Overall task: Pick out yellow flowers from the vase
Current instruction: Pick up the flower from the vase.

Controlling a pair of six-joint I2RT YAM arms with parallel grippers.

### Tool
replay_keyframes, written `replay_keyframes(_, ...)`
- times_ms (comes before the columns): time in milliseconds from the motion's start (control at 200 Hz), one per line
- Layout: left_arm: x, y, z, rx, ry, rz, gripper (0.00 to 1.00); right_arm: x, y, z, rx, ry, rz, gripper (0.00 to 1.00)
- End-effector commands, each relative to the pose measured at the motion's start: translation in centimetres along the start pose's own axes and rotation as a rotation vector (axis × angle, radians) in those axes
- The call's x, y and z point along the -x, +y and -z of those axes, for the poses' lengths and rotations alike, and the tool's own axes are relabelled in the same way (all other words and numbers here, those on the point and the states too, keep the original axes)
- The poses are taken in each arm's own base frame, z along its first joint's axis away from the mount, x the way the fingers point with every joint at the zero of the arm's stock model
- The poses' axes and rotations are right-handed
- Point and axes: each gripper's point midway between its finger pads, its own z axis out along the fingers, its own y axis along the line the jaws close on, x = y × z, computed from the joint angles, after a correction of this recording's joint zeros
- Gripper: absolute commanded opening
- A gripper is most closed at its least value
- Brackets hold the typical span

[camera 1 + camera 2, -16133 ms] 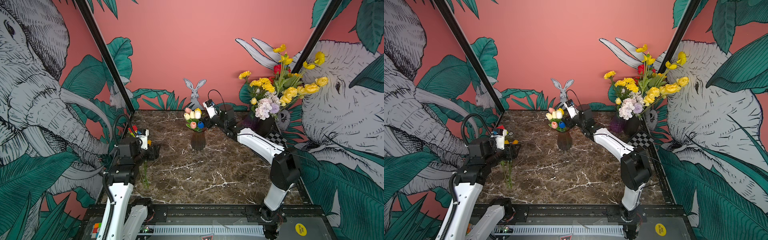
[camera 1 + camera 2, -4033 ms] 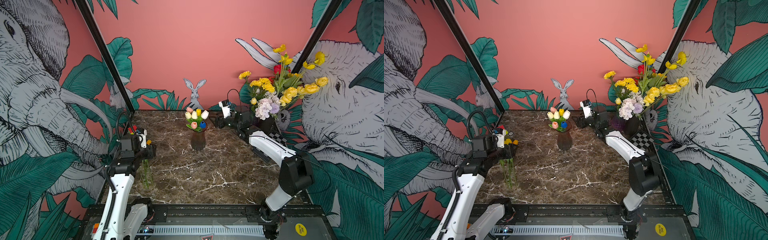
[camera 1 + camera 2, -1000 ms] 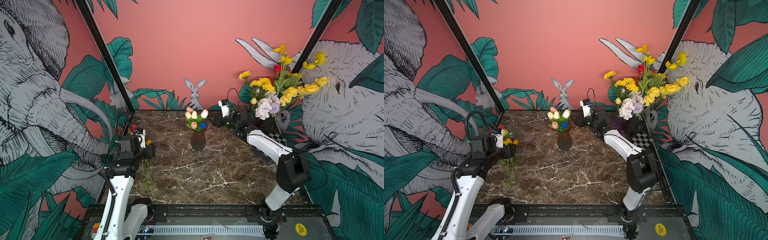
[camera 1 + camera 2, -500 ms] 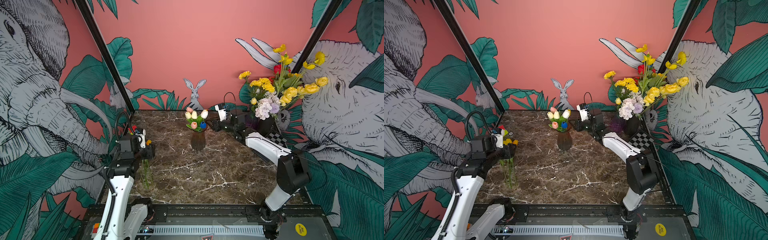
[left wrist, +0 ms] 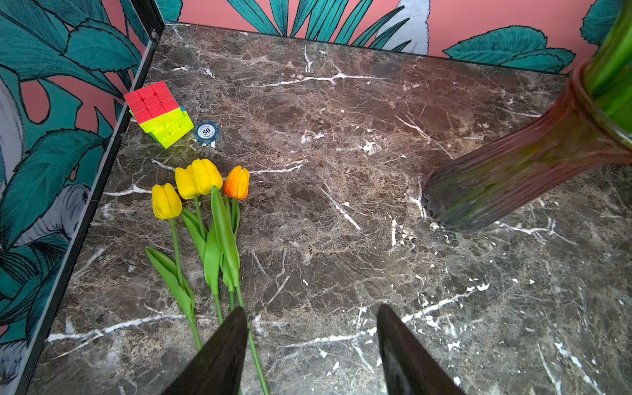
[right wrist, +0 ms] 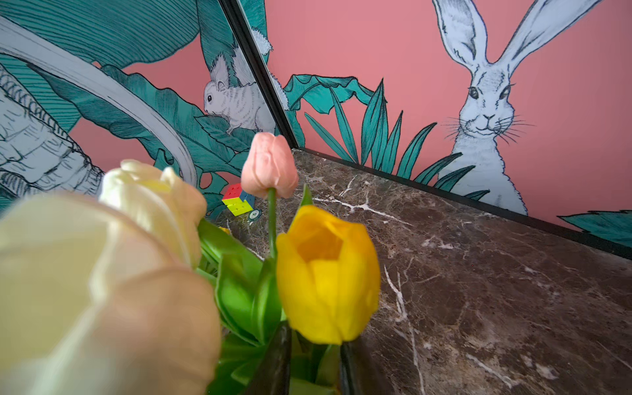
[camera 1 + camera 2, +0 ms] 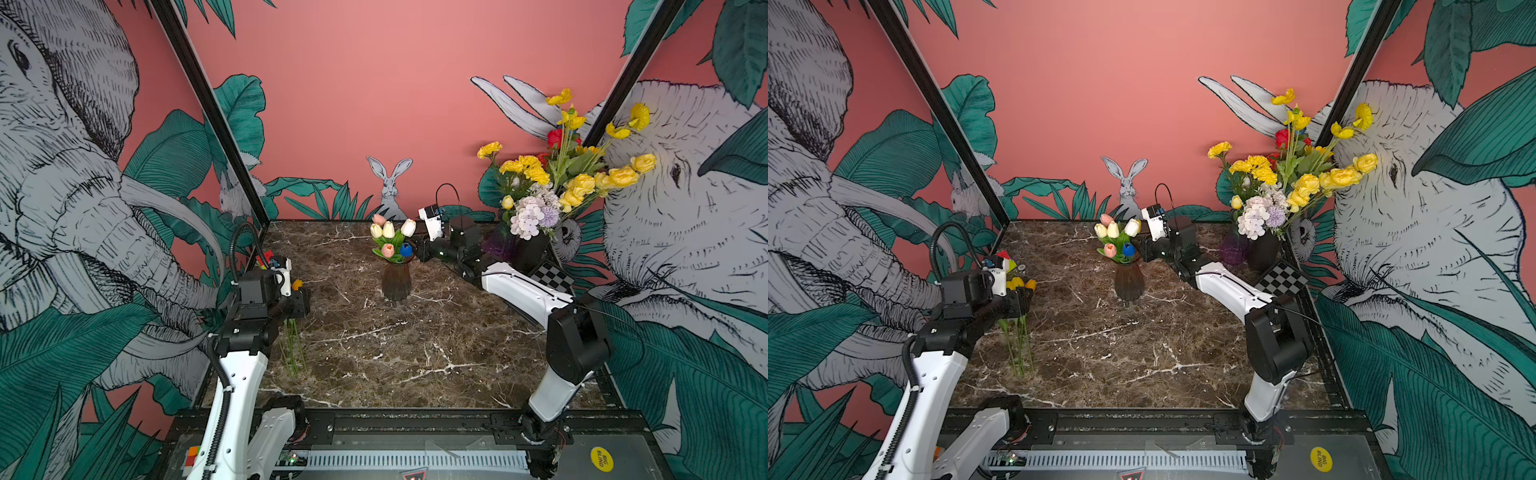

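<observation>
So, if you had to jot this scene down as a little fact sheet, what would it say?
Setting: marble table
Centre vase: white tulips, pink tulips, blue tulip, one yellow tulip
Right gripper: fingers either side of that yellow tulip's stem; grip unclear
Left gripper: open, empty, above the laid stems
Already out: three yellow tulips and one orange tulip, lying on the table
Back bouquet: many yellow blooms
Extras: puzzle cube, poker chip
</observation>
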Motion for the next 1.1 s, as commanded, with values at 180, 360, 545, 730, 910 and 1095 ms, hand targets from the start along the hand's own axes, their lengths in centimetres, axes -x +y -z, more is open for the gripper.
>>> replay_keyframes(180,-0.2,-0.3,-0.2,-0.02,0.001,-0.017,0.62,2.1,0.4,-0.4,-0.018,-0.058,0.044,0.17)
replay_keyframes(360,-0.1,-0.4,-0.2,-0.022,0.0,-0.017,0.62,2.4,1.4,-0.1,-0.01,-0.073,0.058,0.17)
replay_keyframes(545,-0.1,-0.4,-0.2,-0.024,0.002,-0.018,0.62,2.3,1.3,-0.6,-0.031,-0.066,0.07,0.17)
replay_keyframes(730,-0.1,-0.5,-0.3,-0.026,0.003,-0.017,0.62,2.1,0.9,-0.9,-0.057,-0.063,0.076,0.18)
replay_keyframes(910,-0.2,-0.5,-0.4,-0.028,0.007,-0.016,0.63,2.0,0.3,-1.9,-0.073,-0.06,0.079,0.2)
replay_keyframes(1095,-0.2,-0.5,-0.4,-0.028,0.006,-0.017,0.63,1.9,-0.2,-3.0,-0.078,-0.046,0.083,0.19)
